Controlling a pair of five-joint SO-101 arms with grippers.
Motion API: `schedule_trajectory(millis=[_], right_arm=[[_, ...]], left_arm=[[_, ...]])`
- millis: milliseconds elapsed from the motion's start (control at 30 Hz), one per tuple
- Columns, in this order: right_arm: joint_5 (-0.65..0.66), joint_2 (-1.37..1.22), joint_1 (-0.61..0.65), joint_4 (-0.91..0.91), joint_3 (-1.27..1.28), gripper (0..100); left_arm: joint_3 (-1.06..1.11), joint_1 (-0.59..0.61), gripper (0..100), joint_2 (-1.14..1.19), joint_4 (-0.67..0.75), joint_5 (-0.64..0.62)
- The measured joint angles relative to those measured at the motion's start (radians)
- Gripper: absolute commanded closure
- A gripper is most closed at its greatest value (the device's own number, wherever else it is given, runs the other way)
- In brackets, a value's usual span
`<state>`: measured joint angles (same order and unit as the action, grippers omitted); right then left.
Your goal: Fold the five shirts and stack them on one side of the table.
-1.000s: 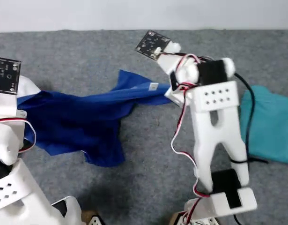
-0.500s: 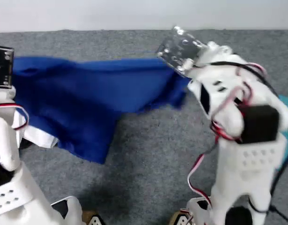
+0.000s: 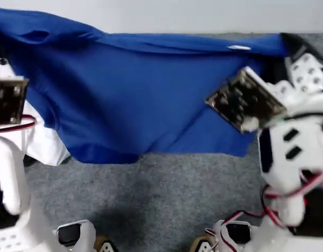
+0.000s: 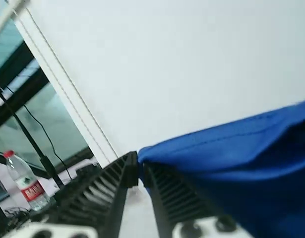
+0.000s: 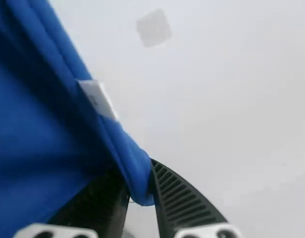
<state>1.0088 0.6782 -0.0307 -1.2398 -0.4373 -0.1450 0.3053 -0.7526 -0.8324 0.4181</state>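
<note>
**Supervisor:** Report the shirt's position relative to each set of jaws.

**Operator:** I read the left gripper (image 4: pixel 139 167) as clamped on the blue shirt (image 3: pixel 140 100). A hemmed edge sits between its two ribbed jaws, close to their tips. The right gripper (image 5: pixel 141 193) is clamped the same way. A folded edge is pinched between its jaws, near a white label (image 5: pixel 96 98) sewn to the cloth.

**Supervisor:** Where is the shirt overall?

**Operator:** It hangs in the air as a wide sheet stretched between the two grippers, above the grey table (image 3: pixel 166 199). In the high view its upper edge runs almost level from side to side. The lower hem hangs free and slants. A white cloth (image 3: pixel 43 147) shows at the shirt's lower corner, beside the left arm (image 3: pixel 9 163).

**Supervisor:** Arm pose?

**Operator:** Both arms stand high, one at each end of the sheet. The right arm (image 3: pixel 292 152) carries its circuit board (image 3: pixel 245 100) in front of the fabric. Both wrist views point up at a pale wall. The left one also shows a bottle (image 4: pixel 24 182), well apart from the shirt.
</note>
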Motion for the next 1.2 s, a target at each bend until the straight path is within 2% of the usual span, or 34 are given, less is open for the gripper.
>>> schedule_trajectory(millis=[133,333,567,733,933,1033,1200], right_arm=[[0.006,0.075,-0.069,-0.031,-0.005,98.9],[0.006,0.152,-0.15,-0.153,-0.018,98.9],[0.044,0.18,-0.18,-0.245,-0.018,98.8],[0.064,0.08,-0.18,-0.285,0.034,98.8],[0.066,-0.127,-0.172,-0.247,0.264,98.8],[0.066,-0.23,-0.161,-0.152,0.393,98.8],[0.066,-0.39,-0.16,0.107,0.522,98.8]], left_arm=[[-0.109,0.0,98,-0.003,-0.031,0.0],[-0.278,0.0,98,-0.021,-0.215,0.0],[-0.318,0.0,98,-0.02,-0.381,0.0],[-0.18,-0.014,98,0.06,-0.381,0.0],[0.0,-0.135,98,0.313,-0.374,0.0],[0.017,-0.161,98,0.474,-0.298,0.0],[0.017,-0.166,98,0.733,-0.121,0.0]])
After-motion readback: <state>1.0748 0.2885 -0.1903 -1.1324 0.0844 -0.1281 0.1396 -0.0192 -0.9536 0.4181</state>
